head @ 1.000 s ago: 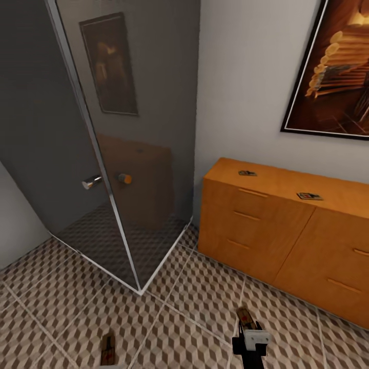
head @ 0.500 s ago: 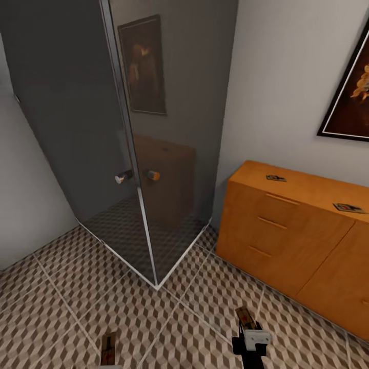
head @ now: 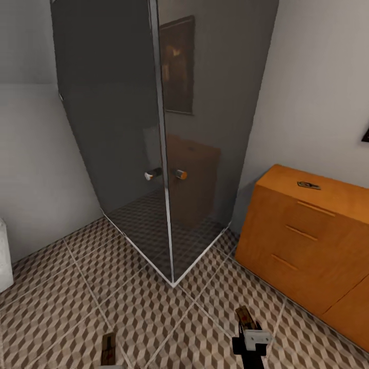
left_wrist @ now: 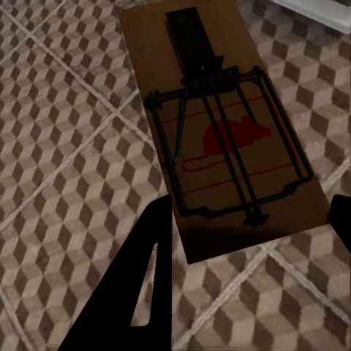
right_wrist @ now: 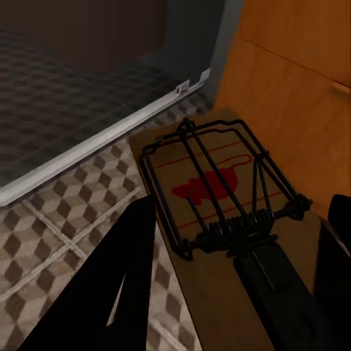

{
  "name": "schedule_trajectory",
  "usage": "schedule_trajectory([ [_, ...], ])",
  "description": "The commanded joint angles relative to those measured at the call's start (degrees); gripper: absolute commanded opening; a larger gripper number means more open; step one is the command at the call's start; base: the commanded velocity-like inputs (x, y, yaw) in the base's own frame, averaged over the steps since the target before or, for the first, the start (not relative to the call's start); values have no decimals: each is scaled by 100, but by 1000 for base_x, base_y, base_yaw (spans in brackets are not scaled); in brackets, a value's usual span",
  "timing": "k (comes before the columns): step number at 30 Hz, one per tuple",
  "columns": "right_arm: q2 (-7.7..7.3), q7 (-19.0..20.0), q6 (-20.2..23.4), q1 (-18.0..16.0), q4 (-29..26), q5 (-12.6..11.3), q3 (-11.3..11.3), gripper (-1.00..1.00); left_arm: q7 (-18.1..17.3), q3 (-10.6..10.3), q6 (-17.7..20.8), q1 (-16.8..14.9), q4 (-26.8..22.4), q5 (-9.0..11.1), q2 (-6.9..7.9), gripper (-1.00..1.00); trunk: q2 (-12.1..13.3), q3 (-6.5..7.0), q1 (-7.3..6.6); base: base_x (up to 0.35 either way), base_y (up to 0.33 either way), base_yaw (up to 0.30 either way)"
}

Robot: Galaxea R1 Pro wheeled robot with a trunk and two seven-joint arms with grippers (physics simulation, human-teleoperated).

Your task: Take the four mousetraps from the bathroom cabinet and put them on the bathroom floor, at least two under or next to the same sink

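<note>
You're looking down at the bathroom floor (head: pixel 154 312), cube-pattern tiles. Far left edge, a white object (head: pixel 4 256) is poking in, can't tell what it is. Left of centre, the glass shower enclosure (head: pixel 154 128) is standing in the corner, its chrome door knob (head: pixel 152 174) at mid-height, and the glass is reflecting the cabinet and a picture.

Bottom left, your left gripper (left_wrist: pixel 248 241) is holding a mousetrap (head: pixel 108 346) above the tiles. In the left wrist view that left-hand mousetrap (left_wrist: pixel 219 139) is sitting between the two dark fingers (left_wrist: pixel 139 285), jaws closed onto its near end, red mouse print and wire bar facing up.

Bottom centre-right, your right gripper (head: pixel 249 335) is carrying a second mousetrap (head: pixel 245 318). In the right wrist view this right-hand mousetrap (right_wrist: pixel 227 219) is lying between the fingers (right_wrist: pixel 110 292), clamped at its sides, spring end nearest the camera.

Right side, the orange wooden cabinet (head: pixel 302 246) is standing against the wall, drawers closed. A third mousetrap (head: pixel 308 185) is lying flat on its top. A dark picture frame corner (head: pixel 365 135) is showing on the wall above.
</note>
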Motion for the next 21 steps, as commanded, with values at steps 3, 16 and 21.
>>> schedule_trajectory([
  [3, 1, -38, -9, -2, 2, 62, -37, -100, 28, -49, -26, -10, 24, 24, -6, -100, -3, -5, 0, 0, 0, 286],
  [16, 1, -38, -8, -2, 2, 62, -37, -100, 27, -49, -26, -10, 24, 22, -6, -100, -3, -5, 0, 0, 0, 286],
  [21, 1, -38, -8, -2, 2, 62, -37, -100, -77, -49, -26, -10, 25, 25, -6, -100, -3, -5, 0, 0, 0, 286],
])
